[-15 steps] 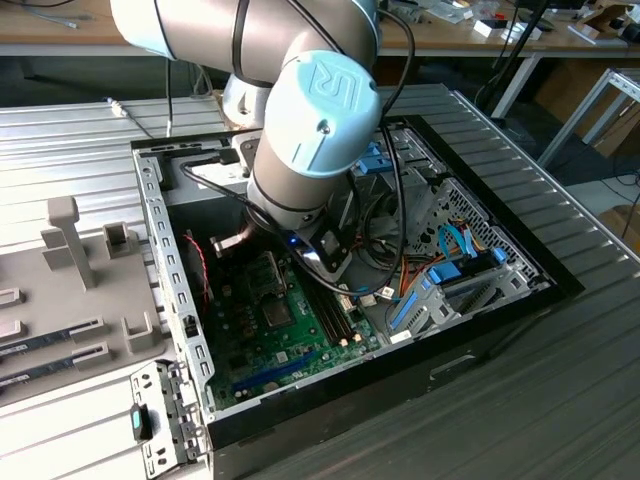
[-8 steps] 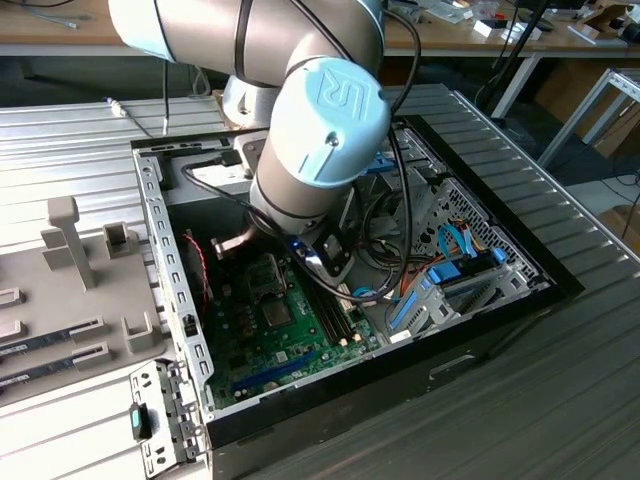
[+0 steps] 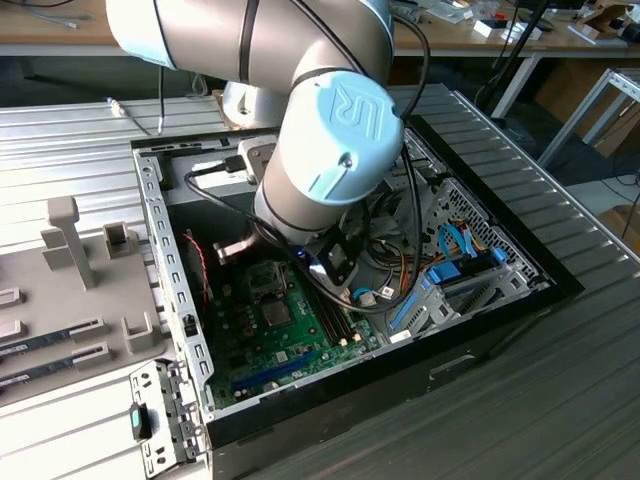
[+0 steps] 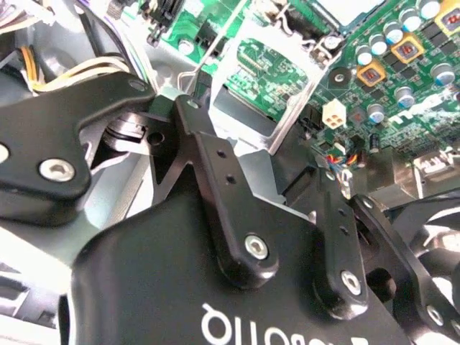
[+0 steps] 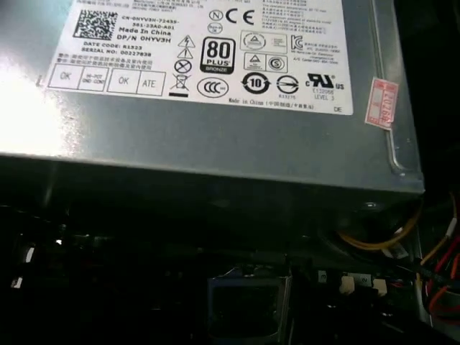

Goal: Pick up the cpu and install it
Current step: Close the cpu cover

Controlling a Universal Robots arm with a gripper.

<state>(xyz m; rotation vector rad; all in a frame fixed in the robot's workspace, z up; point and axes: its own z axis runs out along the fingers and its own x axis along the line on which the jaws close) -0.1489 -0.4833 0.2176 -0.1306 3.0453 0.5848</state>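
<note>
1. CPU [image 4: 348, 8]: pale silver-grey square, partly cut off in second wrist view; seems to lie in its socket on the mobo [image 4: 402, 65], i.e. likely already placed.
2. Gripper [image 4: 257, 136]: fingers spread apart, likely holding the socket frame [image 4: 267, 140] betw. them.
3. Frame stands tilted up, so not yet clamped; install looks unfinished.

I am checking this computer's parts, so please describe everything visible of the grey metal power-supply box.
In the first wrist view, the grey metal power-supply box is a rectangular sheet-metal case with a smooth, dull face. A large white label with black print covers much of that face. A small pink sticker sits near one edge. Yellow wires emerge below its corner.
</note>
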